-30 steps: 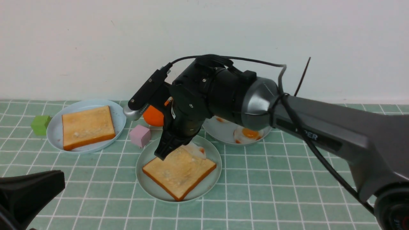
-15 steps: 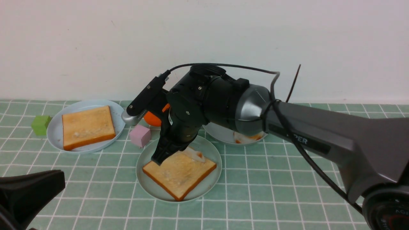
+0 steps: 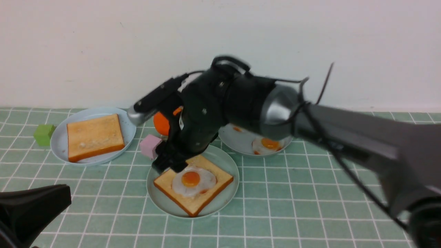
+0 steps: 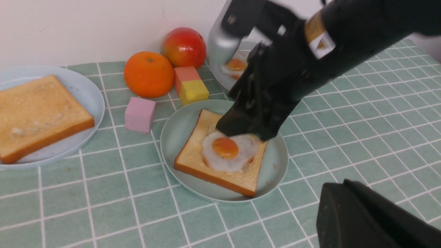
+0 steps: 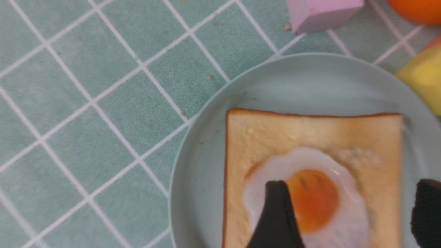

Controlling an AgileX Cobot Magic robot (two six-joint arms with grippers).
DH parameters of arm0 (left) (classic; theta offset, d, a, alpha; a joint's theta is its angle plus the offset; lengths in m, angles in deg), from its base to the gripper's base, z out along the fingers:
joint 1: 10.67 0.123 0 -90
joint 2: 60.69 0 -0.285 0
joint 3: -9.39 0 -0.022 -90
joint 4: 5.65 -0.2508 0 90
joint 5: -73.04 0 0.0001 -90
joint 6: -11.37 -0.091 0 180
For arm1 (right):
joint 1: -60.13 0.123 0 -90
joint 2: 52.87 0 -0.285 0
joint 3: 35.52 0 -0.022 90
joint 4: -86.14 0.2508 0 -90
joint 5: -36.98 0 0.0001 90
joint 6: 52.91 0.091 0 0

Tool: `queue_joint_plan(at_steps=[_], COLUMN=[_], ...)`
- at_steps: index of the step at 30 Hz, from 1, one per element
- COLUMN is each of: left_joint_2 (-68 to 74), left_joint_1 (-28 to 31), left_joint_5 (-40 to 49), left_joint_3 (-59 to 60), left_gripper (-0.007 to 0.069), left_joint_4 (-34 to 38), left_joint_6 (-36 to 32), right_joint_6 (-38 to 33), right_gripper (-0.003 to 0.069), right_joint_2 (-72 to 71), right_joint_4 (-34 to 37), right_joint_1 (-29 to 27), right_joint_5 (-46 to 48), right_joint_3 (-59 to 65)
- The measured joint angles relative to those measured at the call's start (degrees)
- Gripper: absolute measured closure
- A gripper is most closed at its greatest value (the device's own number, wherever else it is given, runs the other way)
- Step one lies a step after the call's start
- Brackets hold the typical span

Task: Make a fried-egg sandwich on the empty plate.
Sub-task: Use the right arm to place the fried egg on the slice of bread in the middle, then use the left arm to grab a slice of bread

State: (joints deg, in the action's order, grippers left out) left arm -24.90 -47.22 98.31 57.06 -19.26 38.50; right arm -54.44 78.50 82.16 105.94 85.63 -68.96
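1. A fried egg (image 3: 193,179) lies flat, yolk up, in the middle of a toast slice (image 3: 200,204) on the pale green plate (image 3: 224,202), mid-table on a green checked cloth (image 3: 293,206).
2. The right gripper (image 5: 349,193) hangs just above the egg, jaws spread wide and gripping nothing. In its wrist view one finger (image 5: 275,213) covers the white beside the yolk, and whether it touches cannot be told.
3. Seen from the front, with 12 o'clock at the far wall, the gripper's tip is over the plate's 10 o'clock side.
4. The second toast slice (image 3: 94,137) lies on a light-blue plate (image 3: 59,146), well apart at 10 o'clock from the green plate, and the egg is not yet covered.
5. A pink block (image 3: 150,146) sits just beside the green plate at 11 o'clock, with an orange (image 4: 149,74) beyond it. Red (image 4: 186,75) and yellow (image 4: 194,92) blocks stand at 12 o'clock.
6. A green block (image 3: 43,134) sits just beside the blue plate at 9 o'clock.
7. A grey plate (image 3: 241,146) at 1 o'clock carries two fried eggs (image 3: 267,144).
8. The left gripper (image 3: 58,198), only partly in view, waits at 8 o'clock, well apart, jaws drawn together with nothing showing in them.
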Motion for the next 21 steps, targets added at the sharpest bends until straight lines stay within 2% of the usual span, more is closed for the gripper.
queue_joint_plan(at_steps=[3,6,8,9,11,14,16,21], left_joint_2=[0.4,3.6,8.4,10.0,16.7,23.5,27.3,38.7], left_joint_1=[0.0,0.0,0.0,0.0,0.0,0.5,1.8,12.0], left_joint_5=[0.2,1.0,2.6,3.0,3.6,4.2,4.6,4.9], left_joint_3=[0.0,-0.2,-1.1,-1.6,-3.7,-6.9,-9.2,-17.5], left_gripper=[0.0617,0.0614,0.0614,0.0614,0.0614,0.0620,0.0636,0.0638], left_joint_4=[1.8,3.5,4.1,4.3,4.3,4.0,3.8,6.3], left_joint_6=[0.0,0.3,0.5,0.5,0.6,0.2,-0.3,-8.8], right_joint_6=[0.0,0.0,0.0,0.0,0.2,1.5,2.2,6.0], right_gripper=[0.0180,0.0272,0.0388,0.0419,0.0543,0.0648,0.0665,0.0671], right_joint_2=[-5.4,-10.8,-14.9,-15.9,-20.4,-26.3,-29.9,-43.1], right_joint_4=[-0.7,-2.5,-4.8,-5.4,-7.6,-8.5,-8.5,-8.8], right_joint_1=[0.0,0.0,0.0,0.0,0.0,0.0,0.0,0.0], right_joint_5=[5.8,14.4,20.2,21.0,22.0,22.3,22.5,22.9], right_joint_3=[0.0,0.0,0.0,0.0,1.0,4.7,7.5,19.4])
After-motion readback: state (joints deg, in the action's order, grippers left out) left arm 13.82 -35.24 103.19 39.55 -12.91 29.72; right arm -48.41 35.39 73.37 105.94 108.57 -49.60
